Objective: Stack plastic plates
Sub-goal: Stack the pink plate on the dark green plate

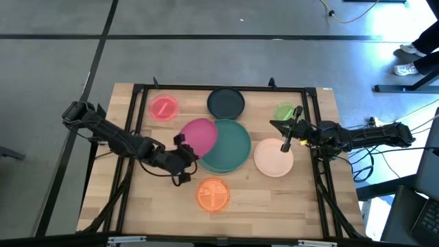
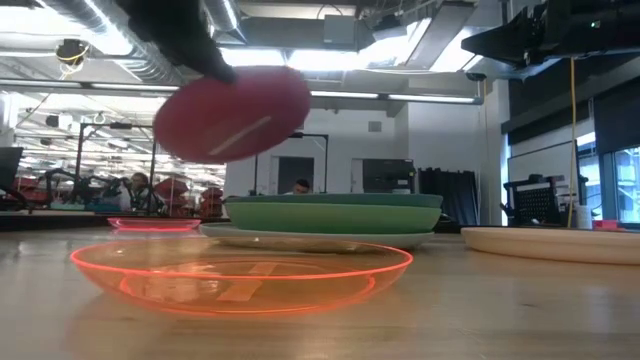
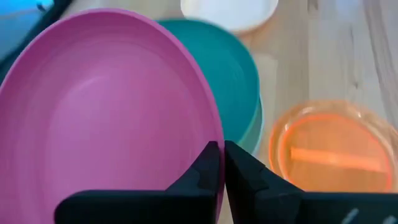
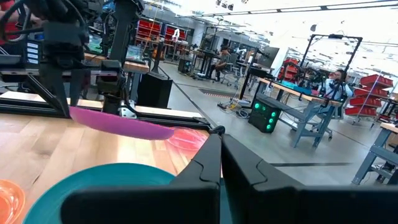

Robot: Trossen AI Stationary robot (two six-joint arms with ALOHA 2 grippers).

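My left gripper (image 3: 219,163) is shut on a magenta plate (image 1: 200,134), which hangs tilted in the air (image 2: 235,112) over the left edge of a stack. That stack has a big teal plate (image 1: 232,145) on top of paler ones (image 2: 320,238). A clear orange plate (image 1: 213,194) lies near the front edge and a peach plate (image 1: 274,158) lies right of the stack. A navy plate (image 1: 226,103), a small pink plate (image 1: 163,108) and a small light green plate (image 1: 285,112) lie at the far side. My right gripper (image 1: 288,139) is shut and empty above the peach plate's far rim. My left gripper pinches the magenta plate's rim (image 3: 210,134) between its two fingers, on the edge nearest the table's left and near side. The fingers come in slanting from the left. The plate is lifted clear and tilted, its free edge over the teal stack.
A black frame (image 1: 226,88) runs along the table's far and side edges. Bare wood shows at the front left (image 1: 147,199) and front right (image 1: 288,199). People and workbenches (image 4: 311,93) are in the room beyond the table.
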